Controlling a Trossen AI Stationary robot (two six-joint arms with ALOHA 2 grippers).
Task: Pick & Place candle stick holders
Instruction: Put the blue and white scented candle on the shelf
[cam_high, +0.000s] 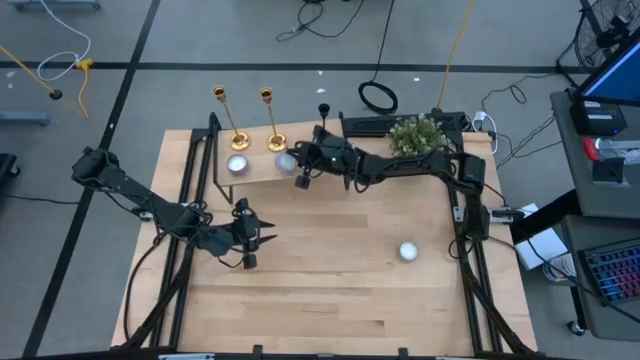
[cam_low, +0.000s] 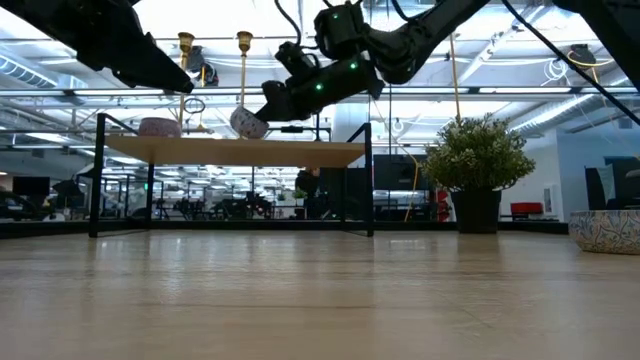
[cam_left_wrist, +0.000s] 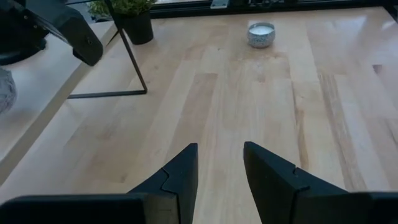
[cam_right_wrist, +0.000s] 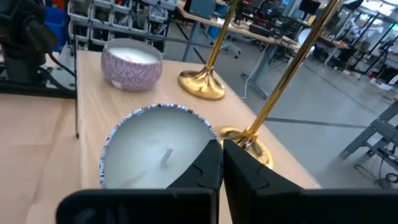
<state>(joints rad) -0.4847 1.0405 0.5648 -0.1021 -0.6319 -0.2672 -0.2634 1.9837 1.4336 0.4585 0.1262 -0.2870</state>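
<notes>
Two tall gold candle stick holders (cam_high: 238, 140) (cam_high: 277, 143) stand by their round bases on the far part of a wooden shelf (cam_high: 255, 175); both show in the right wrist view (cam_right_wrist: 202, 84) (cam_right_wrist: 252, 140). A short black holder (cam_high: 323, 108) rises behind the shelf's right end, its base hidden by my right arm. My right gripper (cam_high: 292, 165) is over the shelf, shut on a white candle jar (cam_right_wrist: 155, 155) next to the nearer gold holder. My left gripper (cam_high: 268, 238) is open and empty, high over the table in front of the shelf. My right gripper pinches the candle jar's rim (cam_right_wrist: 208, 138) on the side toward the gold holder, one finger over the wax and one outside the wall. The fingers slant down from the table's right. In the low view the jar (cam_low: 247, 123) hangs tilted just above the shelf top.
A second patterned candle jar (cam_high: 237, 165) sits on the shelf's left part. A third jar (cam_high: 408, 251) stands on the table at the right. A potted plant (cam_high: 415, 135) stands at the far right. The shelf's thin black legs (cam_left_wrist: 134, 59) stand on the table.
</notes>
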